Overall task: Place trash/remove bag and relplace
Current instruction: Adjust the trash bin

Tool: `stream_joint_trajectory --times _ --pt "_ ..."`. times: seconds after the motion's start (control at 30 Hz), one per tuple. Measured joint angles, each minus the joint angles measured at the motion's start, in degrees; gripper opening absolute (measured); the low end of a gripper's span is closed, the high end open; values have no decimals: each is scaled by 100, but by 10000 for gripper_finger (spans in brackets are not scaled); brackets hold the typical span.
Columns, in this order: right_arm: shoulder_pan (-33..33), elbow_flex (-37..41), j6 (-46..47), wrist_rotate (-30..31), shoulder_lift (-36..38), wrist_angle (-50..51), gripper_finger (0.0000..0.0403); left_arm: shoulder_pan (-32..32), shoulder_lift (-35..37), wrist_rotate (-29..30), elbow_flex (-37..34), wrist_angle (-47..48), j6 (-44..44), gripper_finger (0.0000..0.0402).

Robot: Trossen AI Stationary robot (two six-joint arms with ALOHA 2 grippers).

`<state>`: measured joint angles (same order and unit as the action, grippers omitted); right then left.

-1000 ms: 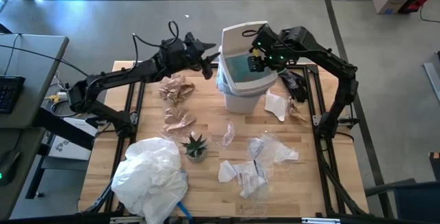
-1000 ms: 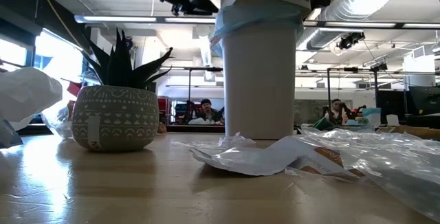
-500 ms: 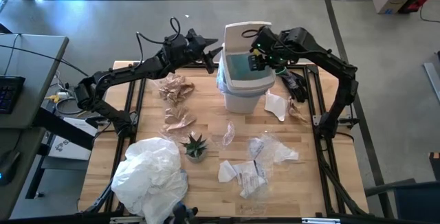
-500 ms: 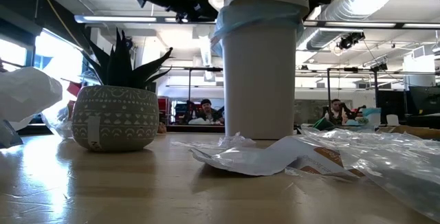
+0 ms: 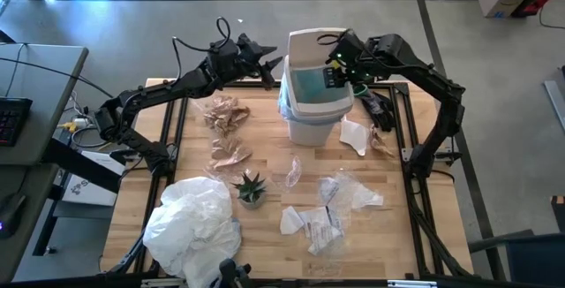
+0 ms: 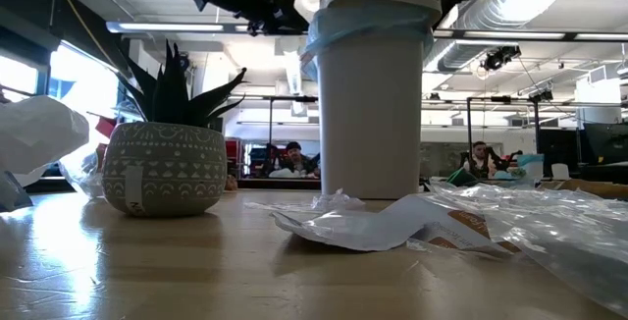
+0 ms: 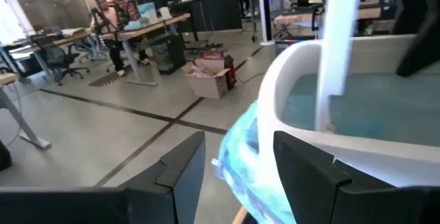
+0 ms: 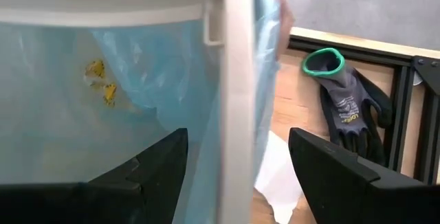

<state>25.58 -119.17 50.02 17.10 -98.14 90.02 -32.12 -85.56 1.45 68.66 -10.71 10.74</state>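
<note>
Left gripper (image 5: 270,61), jaws apart, empty, hovers at bin's (image 5: 314,116) 9 o'clock; right gripper (image 5: 333,69) wide open astride 3 o'clock rim. Bag (image 5: 311,85) seated; a little yellow trash loaded.

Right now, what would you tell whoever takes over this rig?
Left claw: open, empty, beside the bin rim on its left.
Right claw: open, straddling the bin's right rim.
Blue bag lines the bin, its edge folded over the rim.
Done: a few yellow scraps are in the bin.
Left: brown paper, white scraps and wrappers lie on the table; bin them, then swap the bag.
</note>
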Motion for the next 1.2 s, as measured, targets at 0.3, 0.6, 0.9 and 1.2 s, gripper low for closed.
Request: stream_joint_trajectory --times 0.3,0.6,0.9,1.2 --pt "79 0 -204 82 442 0 240 77 2 -26 2 115 31 158" --pt "-448 0 -206 -340 871 0 240 79 246 39 4 436 35 158" --pt "-2264 0 291 -4 956 0 191 107 496 57 7 1027 31 158" --pt "-3436 0 662 733 626 2 27 214 485 -111 7 950 -15 158"
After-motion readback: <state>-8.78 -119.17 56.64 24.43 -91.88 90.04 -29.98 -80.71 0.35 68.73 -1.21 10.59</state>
